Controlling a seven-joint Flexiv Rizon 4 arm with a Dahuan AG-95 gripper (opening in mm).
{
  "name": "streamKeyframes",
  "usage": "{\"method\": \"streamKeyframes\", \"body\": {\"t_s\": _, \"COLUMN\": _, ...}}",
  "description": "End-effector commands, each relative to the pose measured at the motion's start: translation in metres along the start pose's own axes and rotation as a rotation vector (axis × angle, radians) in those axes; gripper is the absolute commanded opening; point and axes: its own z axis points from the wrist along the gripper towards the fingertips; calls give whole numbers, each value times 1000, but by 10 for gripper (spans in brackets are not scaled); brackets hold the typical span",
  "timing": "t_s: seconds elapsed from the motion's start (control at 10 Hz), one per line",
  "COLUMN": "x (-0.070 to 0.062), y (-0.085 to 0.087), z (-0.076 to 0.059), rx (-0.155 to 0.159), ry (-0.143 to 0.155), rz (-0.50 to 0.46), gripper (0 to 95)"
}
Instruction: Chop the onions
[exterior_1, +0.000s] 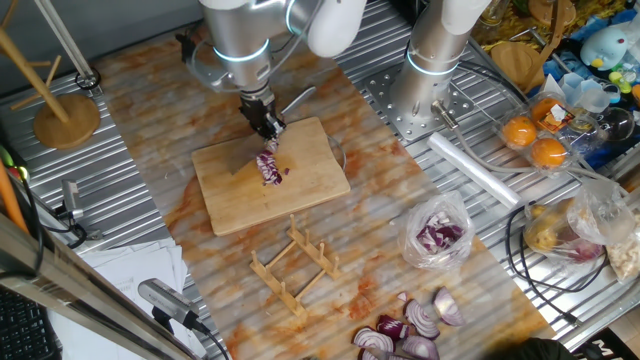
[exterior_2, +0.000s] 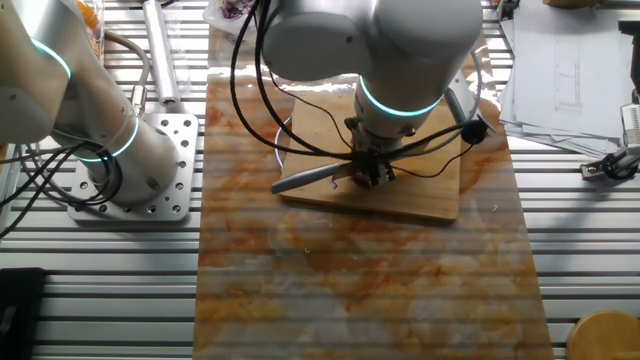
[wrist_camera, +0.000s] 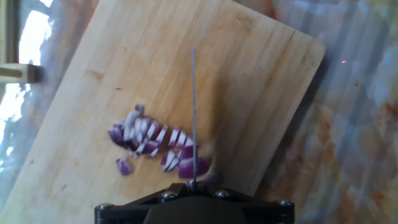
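On the worktop (exterior_1: 150, 130) we see a cutting board (exterior_1: 300, 190) with the onions (exterior_1: 269, 167) heaped near its middle. The gripper (exterior_1: 268, 127) hangs over the board, its knife blade (wrist_camera: 194, 112) running edge-on above the heap. Nearer us stands a wooden rack (exterior_1: 295, 265); right of it lies a plastic bag (exterior_1: 437, 235), with onion wedges (exterior_1: 412, 330) in front.

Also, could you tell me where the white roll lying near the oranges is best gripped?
Grip the white roll at mid-length, coming straight down from above, fingers closing across its narrow width. It lies flat and long on the table, so the middle should balance it. The gripper holds the knife now.
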Motion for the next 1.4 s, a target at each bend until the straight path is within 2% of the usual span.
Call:
{"method": "streamKeyframes", "body": {"t_s": 0.1, "x": -2, "y": -1, "z": 19, "rx": -3, "ry": -35, "rz": 16, "gripper": 0}}
{"method": "streamKeyframes", "body": {"t_s": 0.2, "x": -3, "y": 1, "z": 20, "rx": -18, "ry": -30, "rz": 22, "gripper": 0}}
{"method": "streamKeyframes", "body": {"t_s": 0.3, "x": -3, "y": 1, "z": 15, "rx": 0, "ry": -32, "rz": 12, "gripper": 0}}
{"method": "streamKeyframes", "body": {"t_s": 0.6, "x": -3, "y": -5, "z": -27, "rx": -23, "ry": 11, "rz": -1, "gripper": 0}}
{"method": "streamKeyframes", "body": {"t_s": 0.7, "x": 2, "y": -7, "z": -33, "rx": -22, "ry": 17, "rz": 2, "gripper": 0}}
{"method": "streamKeyframes", "body": {"t_s": 1.0, "x": 3, "y": -8, "z": -29, "rx": -14, "ry": 20, "rz": 86, "gripper": 0}}
{"method": "streamKeyframes", "body": {"t_s": 1.1, "x": 2, "y": -10, "z": -24, "rx": 0, "ry": 32, "rz": 102, "gripper": 0}}
{"method": "streamKeyframes", "body": {"t_s": 1.3, "x": 0, "y": -13, "z": -18, "rx": 5, "ry": 37, "rz": 101, "gripper": 0}}
{"method": "streamKeyframes", "body": {"t_s": 1.4, "x": -1, "y": -14, "z": -16, "rx": 20, "ry": 44, "rz": 91, "gripper": 0}}
